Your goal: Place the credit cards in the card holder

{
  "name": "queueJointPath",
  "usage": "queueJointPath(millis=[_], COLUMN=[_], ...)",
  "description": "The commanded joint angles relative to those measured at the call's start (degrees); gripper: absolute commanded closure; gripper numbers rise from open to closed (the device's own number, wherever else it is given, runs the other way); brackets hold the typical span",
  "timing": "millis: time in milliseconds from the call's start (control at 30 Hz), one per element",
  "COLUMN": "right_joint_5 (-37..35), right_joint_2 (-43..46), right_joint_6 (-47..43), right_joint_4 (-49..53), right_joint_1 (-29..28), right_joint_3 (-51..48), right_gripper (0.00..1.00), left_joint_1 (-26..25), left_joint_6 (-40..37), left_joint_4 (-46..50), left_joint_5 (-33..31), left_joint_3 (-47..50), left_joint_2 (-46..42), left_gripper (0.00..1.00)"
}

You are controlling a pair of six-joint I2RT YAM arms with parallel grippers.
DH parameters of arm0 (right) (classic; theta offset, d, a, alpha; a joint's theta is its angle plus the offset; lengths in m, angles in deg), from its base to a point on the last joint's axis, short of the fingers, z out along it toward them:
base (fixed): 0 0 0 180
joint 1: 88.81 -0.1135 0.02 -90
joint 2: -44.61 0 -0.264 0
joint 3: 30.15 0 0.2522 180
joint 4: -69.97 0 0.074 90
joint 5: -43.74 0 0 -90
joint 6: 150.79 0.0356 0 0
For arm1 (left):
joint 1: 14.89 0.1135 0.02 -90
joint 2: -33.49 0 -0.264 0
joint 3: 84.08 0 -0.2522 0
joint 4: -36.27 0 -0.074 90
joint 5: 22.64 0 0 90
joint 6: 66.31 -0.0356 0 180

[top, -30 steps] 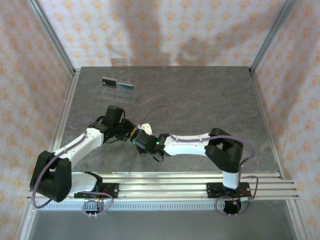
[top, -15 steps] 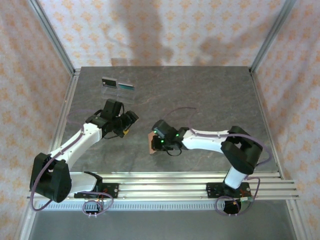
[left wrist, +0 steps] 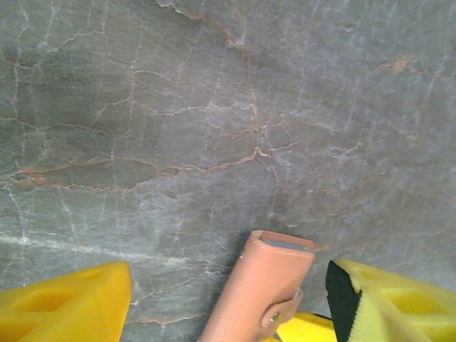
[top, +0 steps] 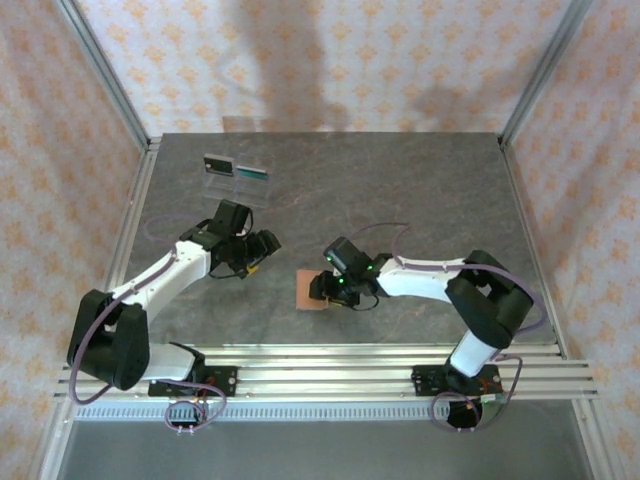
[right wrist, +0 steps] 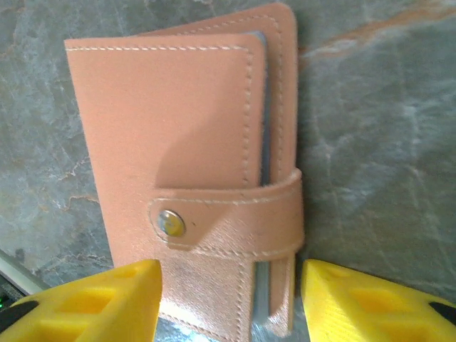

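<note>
Tan leather, snapped shut, the card holder lies on the grey stone-look table near the front, between the two arms. No card has gone in, as far as I can judge. The black card and the teal card sit side by side at the far left, on what looks like a clear plastic tray, well apart from the holder. Where the red one is I cannot tell; a grey-blue edge peeks from inside the holder, but it may be lining.

The right gripper is released: its yellow fingers stand apart on either side of the holder's strap end, pinching nothing that I can see. The left gripper hangs released too, nearer the cards. In its wrist view a tan strapped piece stands low between its spread fingers, clamped by neither; whether it is the same holder I cannot tell.

Almost everything is left: undo the strap at its snap, spread the holder, fetch each card. The closed strap is the main thing in the way, and thin cards lying flat will likely be awkward to lift.
</note>
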Motion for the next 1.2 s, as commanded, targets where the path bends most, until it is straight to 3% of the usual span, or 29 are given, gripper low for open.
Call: queueJointPath(millis=[0,267,567,667,867,1033,1167], right_joint_5=[-3.6,-13.1,-24.8,-28.3,-33.1,-36.1,-34.0], right_joint_2=[2.7,9.7,19.5,24.2,35.6,45.9,51.0], right_joint_6=[-4.5,-11.2,-13.6,-14.6,-17.7,-20.1,-19.9], right_joint_4=[9.1,15.3,11.8,10.8,9.3,7.5,7.8], right_joint_1=[0.3,0.3,0.4,0.5,0.5,0.5,0.5], right_joint_3=[2.2,7.3,7.7,6.0,0.4,-6.1,-8.5], right_gripper=[0.42,0.39,0.38,0.38,0.38,0.36,0.35], left_joint_1=[0.1,1.3,0.9,0.9,1.0,1.0,1.1], left_joint_6=[-4.3,-11.9,-28.3,-31.7,-38.5,-41.7,-42.8], left_joint_4=[2.3,8.1,4.5,3.5,7.6,6.7,5.7], left_joint_5=[-1.3,-12.6,-18.0,-20.8,-26.2,-26.9,-28.1], left_joint_3=[-1.5,-12.7,-31.5,-36.6,-48.0,-51.3,-52.6], left_joint_2=[-0.7,0.0,17.4,23.0,34.1,40.1,42.9], left_gripper=[0.25,0.23,0.33,0.43,0.45,0.49,0.5])
